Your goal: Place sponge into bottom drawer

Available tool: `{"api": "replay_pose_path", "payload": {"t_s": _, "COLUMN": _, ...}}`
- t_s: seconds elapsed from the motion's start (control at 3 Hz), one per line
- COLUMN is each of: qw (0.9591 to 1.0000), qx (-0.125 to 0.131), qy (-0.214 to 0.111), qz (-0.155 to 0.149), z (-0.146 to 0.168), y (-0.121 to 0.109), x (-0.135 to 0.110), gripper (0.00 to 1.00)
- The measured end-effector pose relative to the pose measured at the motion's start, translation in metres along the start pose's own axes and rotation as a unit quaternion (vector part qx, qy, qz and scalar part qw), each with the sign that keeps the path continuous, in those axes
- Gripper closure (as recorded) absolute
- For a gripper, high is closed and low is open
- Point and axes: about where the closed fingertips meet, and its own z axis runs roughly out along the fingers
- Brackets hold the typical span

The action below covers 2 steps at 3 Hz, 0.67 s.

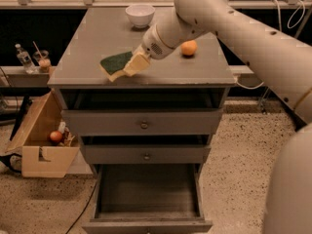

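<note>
**A:** Gripper status?

**B:** Gripper [132,66] is clamped on the sponge [115,62], green side up. It's in the upper centre-left of frame, over the front-left of the cabinet top [92,43]. Can't tell if the sponge touches the surface.

**A:** Bottom drawer?

**B:** Bottom drawer [146,191] is pulled out at bottom centre, dark interior showing. There's an orange [189,48] right of the arm and a white bowl [140,14] at the back.

drawers [145,155] 3 | sponge [113,62] 1 | orange [189,48] 1 | bowl [140,14] 1 | pincer [133,66] 1, on sponge
</note>
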Motion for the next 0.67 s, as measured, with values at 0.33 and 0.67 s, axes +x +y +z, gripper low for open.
{"api": "replay_pose_path", "payload": {"t_s": 0.33, "qw": 0.9998, "qx": 0.014, "qy": -0.011, "qz": 0.003, "z": -0.0227, "y": 0.0214, "x": 0.0045, "gripper": 1.00}}
{"api": "replay_pose_path", "payload": {"t_s": 0.67, "qw": 0.9998, "qx": 0.014, "qy": -0.011, "qz": 0.003, "z": -0.0210, "y": 0.0219, "x": 0.0054, "gripper": 1.00}}
